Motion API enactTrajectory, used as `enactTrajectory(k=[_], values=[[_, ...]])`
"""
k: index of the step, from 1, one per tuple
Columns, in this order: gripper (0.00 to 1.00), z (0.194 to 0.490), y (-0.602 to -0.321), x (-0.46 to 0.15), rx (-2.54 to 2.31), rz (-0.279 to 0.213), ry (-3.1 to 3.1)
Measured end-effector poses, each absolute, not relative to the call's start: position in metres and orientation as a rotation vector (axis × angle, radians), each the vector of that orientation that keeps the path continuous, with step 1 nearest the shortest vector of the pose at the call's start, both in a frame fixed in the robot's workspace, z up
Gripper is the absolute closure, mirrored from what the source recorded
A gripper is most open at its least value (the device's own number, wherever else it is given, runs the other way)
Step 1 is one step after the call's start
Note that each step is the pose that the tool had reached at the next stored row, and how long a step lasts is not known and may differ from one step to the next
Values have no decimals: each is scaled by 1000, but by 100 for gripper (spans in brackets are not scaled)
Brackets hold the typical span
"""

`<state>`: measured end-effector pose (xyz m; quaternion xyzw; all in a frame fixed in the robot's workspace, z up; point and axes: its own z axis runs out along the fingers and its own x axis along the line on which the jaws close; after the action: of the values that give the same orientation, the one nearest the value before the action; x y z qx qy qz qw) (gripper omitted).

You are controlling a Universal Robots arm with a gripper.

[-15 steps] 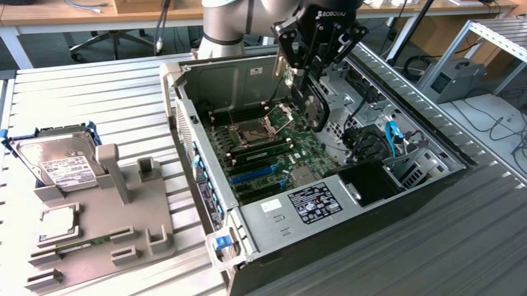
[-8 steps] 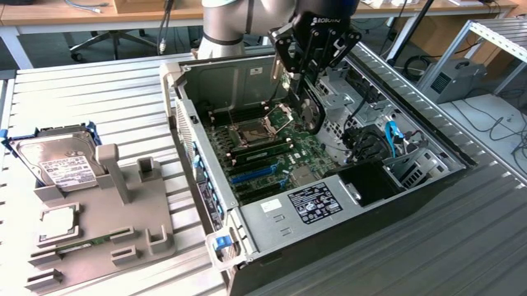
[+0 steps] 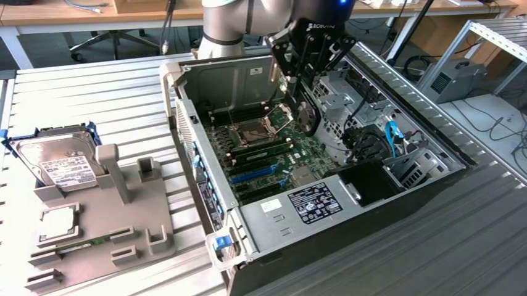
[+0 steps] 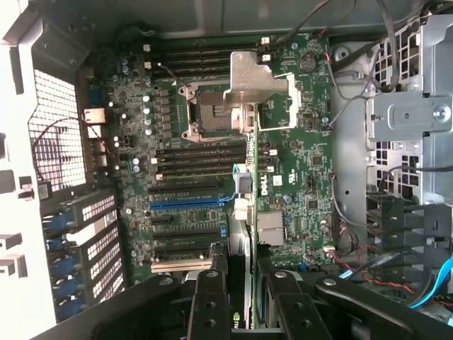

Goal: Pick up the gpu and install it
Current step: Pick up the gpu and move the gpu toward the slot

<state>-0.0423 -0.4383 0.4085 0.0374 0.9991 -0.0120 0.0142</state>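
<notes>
- We logged the jaws clenched on the gpu (image 3: pixel 305 117), the card hanging edge-down so that its connector edge faced the motherboard (image 4: pixel 297 170).
- It hovered over the open case (image 3: pixel 185 117), apparently not yet seated.

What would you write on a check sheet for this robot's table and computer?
Surface: grey slatted table, open computer case on it.
Job's things: gpu held upright above the motherboard, not in a slot.
Clutter: hard drive in a grey holder, exterior view's left.
Grippers: gripper shut on the gpu.
Cables: blue cable inside the case; black cables on the floor.
Surroundings: wooden desks, office chair.
</notes>
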Motion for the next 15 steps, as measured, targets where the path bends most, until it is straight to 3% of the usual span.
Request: enactTrajectory(k=[15], values=[[74,394,-424,-41,116,-37,3111]])
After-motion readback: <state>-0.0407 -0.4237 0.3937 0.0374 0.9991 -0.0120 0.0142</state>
